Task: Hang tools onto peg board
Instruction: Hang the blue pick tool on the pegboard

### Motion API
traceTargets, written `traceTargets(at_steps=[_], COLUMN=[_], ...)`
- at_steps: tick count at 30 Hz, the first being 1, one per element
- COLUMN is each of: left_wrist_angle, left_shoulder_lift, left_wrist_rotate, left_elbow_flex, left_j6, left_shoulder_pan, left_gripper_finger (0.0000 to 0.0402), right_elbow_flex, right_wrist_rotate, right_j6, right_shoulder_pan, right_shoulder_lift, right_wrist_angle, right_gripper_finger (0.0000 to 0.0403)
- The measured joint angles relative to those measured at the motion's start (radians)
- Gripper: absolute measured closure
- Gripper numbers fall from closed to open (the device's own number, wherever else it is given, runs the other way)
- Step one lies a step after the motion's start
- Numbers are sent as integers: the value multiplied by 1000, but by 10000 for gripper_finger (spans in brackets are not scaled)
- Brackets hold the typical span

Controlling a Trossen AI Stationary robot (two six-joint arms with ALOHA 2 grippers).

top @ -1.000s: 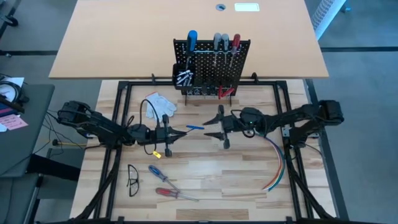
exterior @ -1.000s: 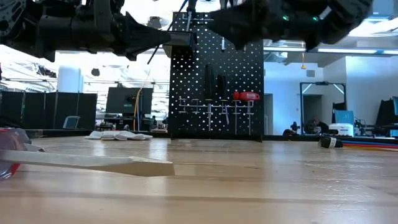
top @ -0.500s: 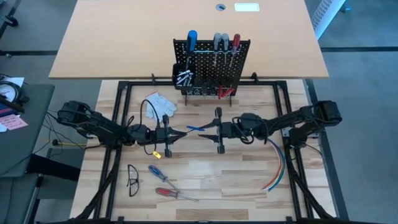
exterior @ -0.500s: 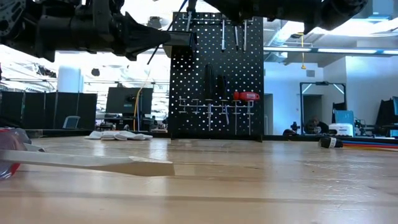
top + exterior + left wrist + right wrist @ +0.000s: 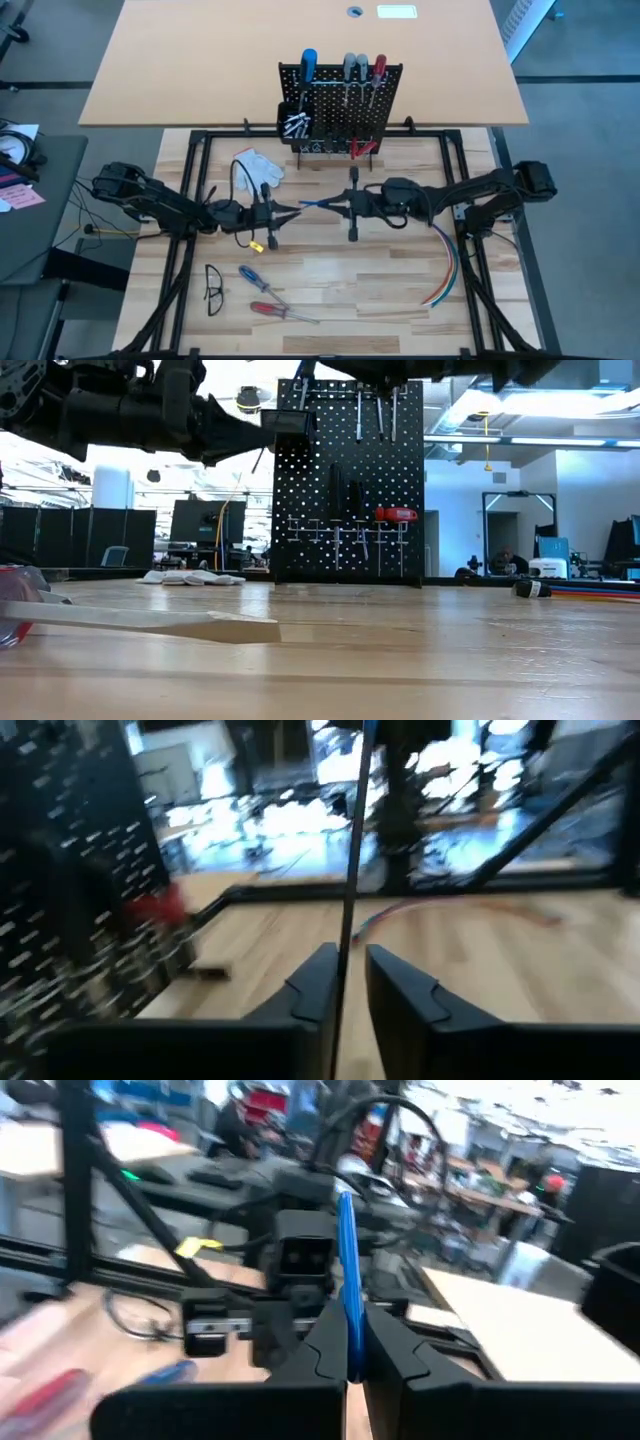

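A blue-handled tool [image 5: 313,203] with a thin dark shaft hangs in the air over the table's middle, between my two grippers. My right gripper [image 5: 334,205] comes from the right and is shut on its blue part [image 5: 346,1270]. My left gripper [image 5: 290,210] comes from the left. Its fingers [image 5: 322,970] stand a narrow gap apart with the dark shaft [image 5: 349,870] between them. The peg board [image 5: 340,100] stands upright at the far middle, with blue, grey and red screwdrivers and red pliers [image 5: 362,148] hanging on it. My right gripper pinches the tool's blue part [image 5: 348,1320] between its two fingers, coming level from the table's right. The blue part runs on past the fingertips toward my left gripper, clear of the table. My left gripper has the dark shaft [image 5: 342,945] close beside one finger; whether it touches, I cannot tell.
A white glove [image 5: 258,165] lies left of the peg board. A blue screwdriver [image 5: 250,277], a red screwdriver [image 5: 275,311] and glasses [image 5: 213,288] lie near the front left. A bundle of coloured cables [image 5: 445,265] curves along the right.
My right gripper has risen a little, near my left gripper, and has shut on the blue tool. The tool stays in the air between the two grippers.
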Motion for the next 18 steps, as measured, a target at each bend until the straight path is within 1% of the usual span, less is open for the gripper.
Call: traceTargets(at_steps=[3,4,6,8,9,11,14,18], left_wrist_angle=[-114,-179,-301,-373,-400,-442,-450,-454], left_shoulder_lift=[-15,-22,-42,-77,-92,-121,-161,-181], left_wrist_rotate=[-108,-142,-228,-291,-306,-304,-303,-303], left_elbow_flex=[0,-1,-4,-4,-4,-3,-3,-3], left_j6=[-2,-7,-18,-38,-57,-99,-133,-126], left_shoulder_pan=[0,-1,-3,-1,-1,-2,-13,-28], left_gripper_finger=[323,313,296,285,282,280,284,290], right_elbow_flex=[63,91,138,173,183,186,186,186], right_wrist_rotate=[89,153,234,304,312,299,278,188], right_j6=[-30,-53,-78,-100,-102,-103,-80,-37], right_shoulder_pan=[-11,-19,-40,-66,-82,-121,-185,-246], right_shoulder_lift=[-16,-22,-32,-33,-31,-24,-13,-11], right_wrist_angle=[-146,-200,-285,-348,-372,-387,-385,-371], right_gripper_finger=[389,389,389,389,389,389,389,389])
